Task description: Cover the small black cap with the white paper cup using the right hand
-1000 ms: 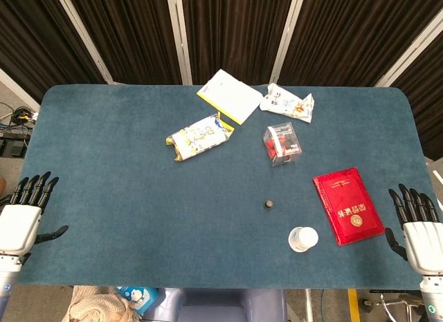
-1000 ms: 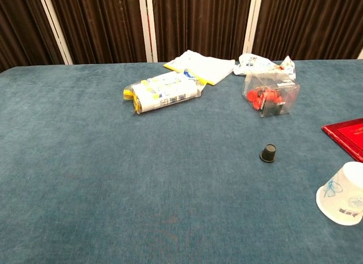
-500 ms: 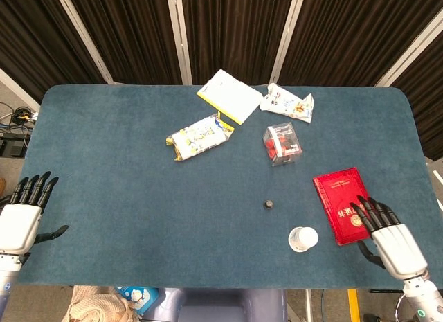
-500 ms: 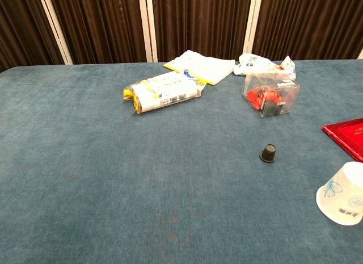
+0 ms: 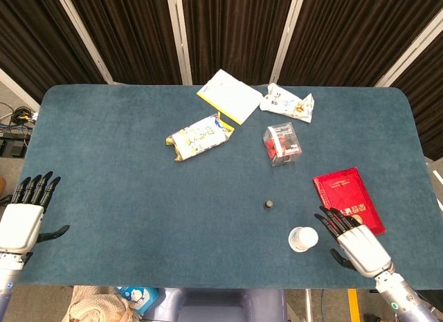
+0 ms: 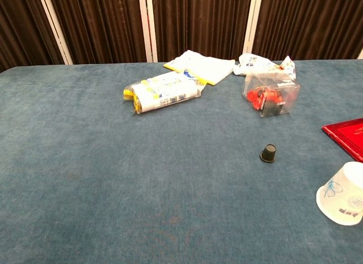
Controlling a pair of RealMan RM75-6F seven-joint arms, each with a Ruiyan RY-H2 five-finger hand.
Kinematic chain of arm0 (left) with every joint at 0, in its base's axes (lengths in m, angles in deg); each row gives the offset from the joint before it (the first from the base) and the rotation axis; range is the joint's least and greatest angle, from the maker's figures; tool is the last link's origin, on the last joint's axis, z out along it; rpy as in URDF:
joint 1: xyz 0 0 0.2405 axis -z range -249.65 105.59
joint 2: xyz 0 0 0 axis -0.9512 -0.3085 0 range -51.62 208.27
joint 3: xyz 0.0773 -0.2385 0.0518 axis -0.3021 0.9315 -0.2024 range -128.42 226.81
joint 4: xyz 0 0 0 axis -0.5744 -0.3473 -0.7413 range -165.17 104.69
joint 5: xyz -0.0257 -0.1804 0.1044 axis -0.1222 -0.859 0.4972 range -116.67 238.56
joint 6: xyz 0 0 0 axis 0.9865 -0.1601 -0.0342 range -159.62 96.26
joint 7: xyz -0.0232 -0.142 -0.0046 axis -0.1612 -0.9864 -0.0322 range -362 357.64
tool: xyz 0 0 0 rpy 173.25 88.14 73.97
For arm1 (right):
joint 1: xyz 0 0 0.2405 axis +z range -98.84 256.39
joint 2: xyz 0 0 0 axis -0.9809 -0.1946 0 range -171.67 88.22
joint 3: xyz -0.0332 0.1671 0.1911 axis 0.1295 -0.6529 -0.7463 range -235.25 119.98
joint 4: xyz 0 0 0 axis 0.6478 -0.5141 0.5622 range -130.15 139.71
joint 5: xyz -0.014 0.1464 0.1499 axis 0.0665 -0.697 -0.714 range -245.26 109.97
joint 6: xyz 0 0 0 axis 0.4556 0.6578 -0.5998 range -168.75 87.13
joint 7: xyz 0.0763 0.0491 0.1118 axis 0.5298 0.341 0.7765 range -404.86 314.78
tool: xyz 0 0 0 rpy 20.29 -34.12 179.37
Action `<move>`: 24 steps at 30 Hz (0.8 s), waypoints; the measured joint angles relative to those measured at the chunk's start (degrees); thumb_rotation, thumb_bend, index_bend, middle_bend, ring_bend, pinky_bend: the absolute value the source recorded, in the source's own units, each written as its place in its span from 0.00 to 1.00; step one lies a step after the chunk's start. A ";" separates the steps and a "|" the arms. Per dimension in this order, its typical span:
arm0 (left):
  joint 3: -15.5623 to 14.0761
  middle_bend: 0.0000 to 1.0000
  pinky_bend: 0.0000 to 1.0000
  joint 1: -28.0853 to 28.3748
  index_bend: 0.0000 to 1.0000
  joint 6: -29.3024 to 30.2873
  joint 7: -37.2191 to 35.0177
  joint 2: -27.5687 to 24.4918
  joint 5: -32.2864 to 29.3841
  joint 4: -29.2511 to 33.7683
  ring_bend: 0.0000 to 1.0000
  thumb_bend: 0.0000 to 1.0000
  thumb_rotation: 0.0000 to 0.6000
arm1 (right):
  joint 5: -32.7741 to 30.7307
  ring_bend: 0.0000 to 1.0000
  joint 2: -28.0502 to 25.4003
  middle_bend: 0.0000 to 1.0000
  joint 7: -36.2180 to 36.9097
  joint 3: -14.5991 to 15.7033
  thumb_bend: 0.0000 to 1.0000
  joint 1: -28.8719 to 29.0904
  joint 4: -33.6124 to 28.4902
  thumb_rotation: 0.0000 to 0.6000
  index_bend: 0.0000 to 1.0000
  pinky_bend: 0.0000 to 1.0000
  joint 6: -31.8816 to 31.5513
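A small black cap (image 5: 268, 205) (image 6: 268, 153) stands on the blue table near its front right. The white paper cup (image 5: 302, 239) (image 6: 342, 195) rests mouth down a little nearer the front edge and to the right of the cap. My right hand (image 5: 358, 245) hovers just right of the cup, fingers spread and holding nothing, a small gap between them. At the table's front left corner my left hand (image 5: 22, 219) hovers open. Neither hand shows in the chest view.
A red booklet (image 5: 346, 201) lies behind my right hand. Farther back are a clear box of red pieces (image 5: 281, 143), a crinkled snack bag (image 5: 287, 102), a yellow-edged packet (image 5: 228, 95) and a white and yellow wrapped pack (image 5: 199, 136).
My right hand has swung in from the table's right edge, leftward over the red booklet's front corner, and now sits beside the cup. The left hand, cup and cap have stayed put.
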 measured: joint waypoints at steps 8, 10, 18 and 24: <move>0.11 0.00 0.00 0.20 0.00 -0.26 -0.58 -0.13 -0.14 0.03 0.00 0.00 1.00 | -3.12 0.09 2.12 0.02 -5.63 0.30 0.40 1.78 -2.06 1.00 0.00 0.27 5.59; 0.10 0.00 0.00 0.25 0.00 -0.33 -0.57 -0.12 -0.13 0.04 0.00 0.00 1.00 | -3.89 0.10 2.84 0.02 -6.74 0.18 0.40 2.04 -2.33 1.00 0.00 0.27 6.15; 0.07 0.00 0.00 0.37 0.00 -0.52 -0.54 -0.06 -0.17 0.09 0.00 0.00 1.00 | -6.72 0.14 4.28 0.04 -9.08 -0.22 0.40 2.92 -2.46 1.00 0.01 0.33 8.34; 0.06 0.00 0.00 0.44 0.00 -0.54 -0.41 0.03 -0.14 0.03 0.00 0.00 1.00 | -7.02 0.26 4.90 0.18 -9.73 -0.10 0.40 3.19 -2.09 1.00 0.19 0.45 8.28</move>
